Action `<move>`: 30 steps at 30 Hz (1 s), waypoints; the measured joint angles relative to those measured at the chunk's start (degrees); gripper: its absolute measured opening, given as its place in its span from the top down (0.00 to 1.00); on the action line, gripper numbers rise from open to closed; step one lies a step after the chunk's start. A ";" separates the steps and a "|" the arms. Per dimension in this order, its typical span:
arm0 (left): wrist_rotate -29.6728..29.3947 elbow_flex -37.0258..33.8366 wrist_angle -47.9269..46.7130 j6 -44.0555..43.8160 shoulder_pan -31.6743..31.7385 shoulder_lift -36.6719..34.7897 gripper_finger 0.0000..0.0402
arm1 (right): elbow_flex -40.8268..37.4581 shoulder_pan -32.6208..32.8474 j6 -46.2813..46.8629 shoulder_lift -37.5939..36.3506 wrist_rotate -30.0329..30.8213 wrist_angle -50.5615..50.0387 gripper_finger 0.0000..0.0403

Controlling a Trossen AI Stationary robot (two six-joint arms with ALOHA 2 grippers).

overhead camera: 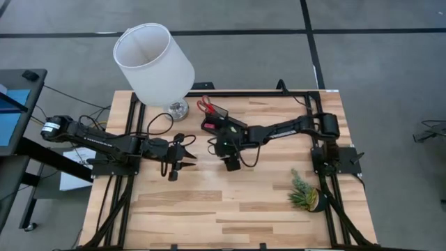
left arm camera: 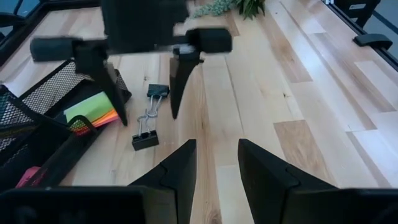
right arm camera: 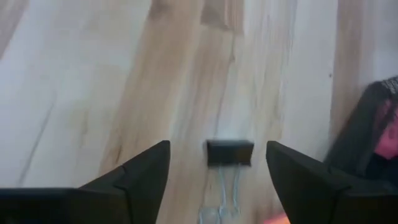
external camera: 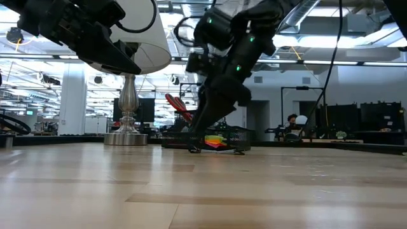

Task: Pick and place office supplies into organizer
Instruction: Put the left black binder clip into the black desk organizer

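You will find no legible text, label, brand, number or sign in any view, whether on the arms, the organizer (left arm camera: pixel 59 93), the binder clips (left arm camera: pixel 145 139), the lamp (overhead camera: pixel 155 61) or the room beyond the table.

I count two black binder clips on the table (overhead camera: pixel 237 209): one (left arm camera: pixel 145 139) nearer my left arm, one (left arm camera: pixel 158 91) farther off. One black mesh organizer (left arm camera: pixel 46 87), one stack of sticky notes (left arm camera: pixel 93 109), one pair of red-handled scissors (overhead camera: pixel 205 106), one lamp (overhead camera: pixel 155 61), one small plant (overhead camera: pixel 304 192).
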 joint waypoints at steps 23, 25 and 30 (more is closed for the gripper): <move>0.02 0.02 -1.46 0.11 -0.13 0.02 0.72 | 0.41 -4.65 -1.79 6.78 -6.48 5.81 0.33; 0.05 0.01 -1.46 0.11 -0.24 0.02 0.72 | 0.33 -5.06 -1.44 7.03 -6.87 6.25 0.33; 0.02 0.02 -1.55 0.11 -0.33 0.02 0.72 | 0.33 -5.88 -1.01 6.92 -8.16 5.25 0.33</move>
